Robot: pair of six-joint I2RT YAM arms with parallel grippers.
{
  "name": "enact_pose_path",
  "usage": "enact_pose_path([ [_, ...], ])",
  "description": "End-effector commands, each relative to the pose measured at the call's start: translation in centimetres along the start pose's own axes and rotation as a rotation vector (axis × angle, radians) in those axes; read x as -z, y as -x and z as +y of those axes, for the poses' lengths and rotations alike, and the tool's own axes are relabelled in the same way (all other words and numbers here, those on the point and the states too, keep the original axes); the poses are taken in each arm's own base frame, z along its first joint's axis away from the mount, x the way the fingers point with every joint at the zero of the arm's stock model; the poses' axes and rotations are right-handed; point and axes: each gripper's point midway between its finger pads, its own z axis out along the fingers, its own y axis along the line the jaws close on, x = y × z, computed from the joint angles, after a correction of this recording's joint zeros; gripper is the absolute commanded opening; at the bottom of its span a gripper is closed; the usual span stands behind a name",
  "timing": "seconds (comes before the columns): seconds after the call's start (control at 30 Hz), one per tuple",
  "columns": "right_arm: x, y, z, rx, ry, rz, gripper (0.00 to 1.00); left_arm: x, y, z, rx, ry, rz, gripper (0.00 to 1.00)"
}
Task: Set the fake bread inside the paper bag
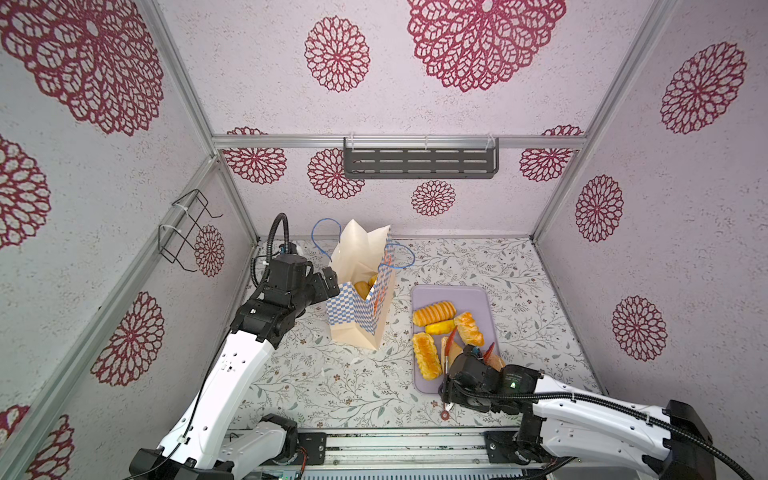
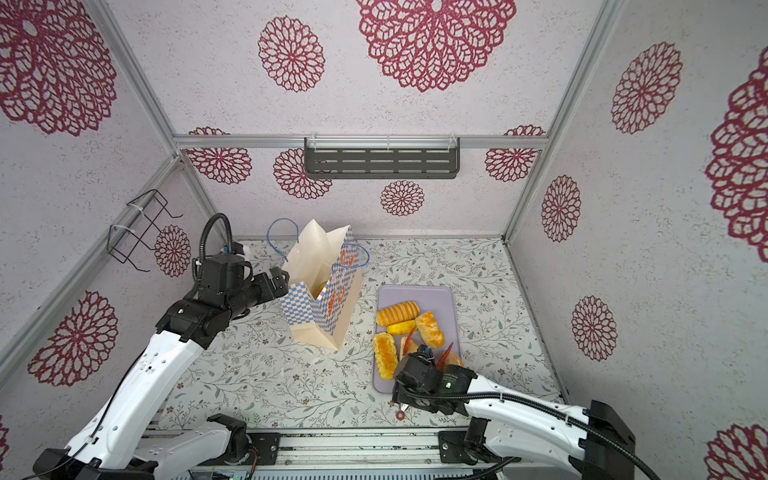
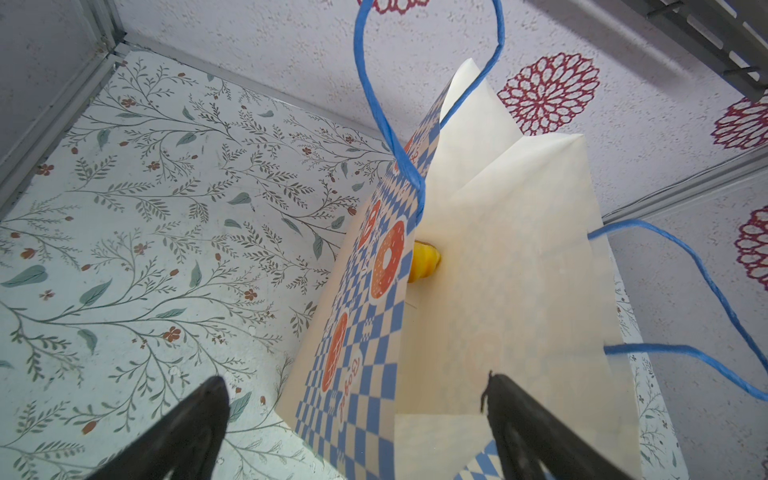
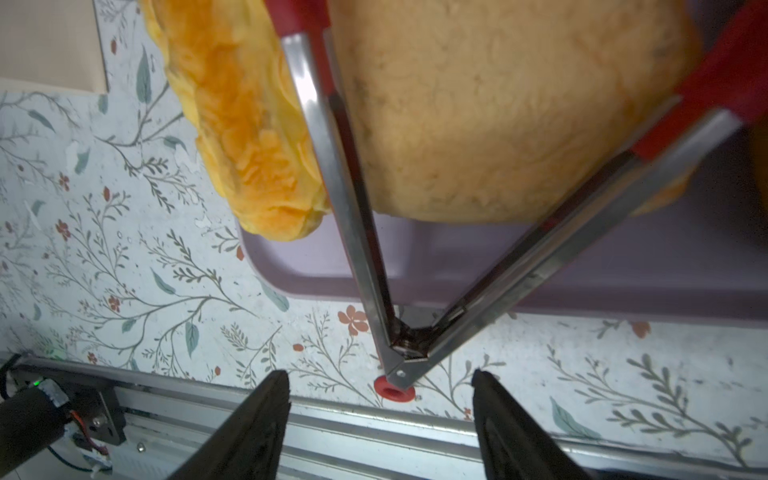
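The paper bag [image 1: 357, 316] [image 2: 316, 316] stands upright and open at mid-table, with fake bread [image 1: 363, 289] [image 3: 424, 264] showing inside. My left gripper [image 1: 328, 282] [image 3: 355, 384] is open at the bag's left rim, one finger outside the checkered wall and one over the mouth. Several more pastries lie on the lilac tray [image 1: 478, 297]: a ribbed roll [image 1: 434, 312], a long loaf [image 1: 427, 355] [image 4: 241, 124] and a toast slice [image 4: 498, 104]. The red tongs [image 4: 361, 249] lie with their arms around the slice. My right gripper [image 1: 446, 395] [image 4: 380, 376] is open at the tongs' hinge, touching nothing.
A wire rack [image 1: 183, 232] hangs on the left wall and a grey slotted shelf [image 1: 419, 162] on the back wall. The metal rail [image 1: 407, 446] runs along the table's front edge, close in front of the tongs' red ring [image 1: 445, 414].
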Motion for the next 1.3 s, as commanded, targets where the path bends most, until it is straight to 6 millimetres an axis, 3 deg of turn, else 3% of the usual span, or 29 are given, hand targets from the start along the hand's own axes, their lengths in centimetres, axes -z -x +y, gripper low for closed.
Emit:
enact_pose_path([
  [0.0, 0.0, 1.2, -0.3, -0.102, -0.025, -0.082, 0.73, 0.0, 0.7, -0.2, 0.005, -0.024, -0.032, 1.0],
  [0.17, -0.2, 0.9, -1.3, -0.111, -0.081, -0.084, 0.72, -0.3, 0.5, -0.6, 0.002, -0.044, -0.024, 1.0],
  [1.27, -3.1, 1.1, -2.6, -0.143, -0.172, -0.115, 0.62, -0.5, 0.0, -0.7, 0.007, -0.075, -0.016, 1.0],
])
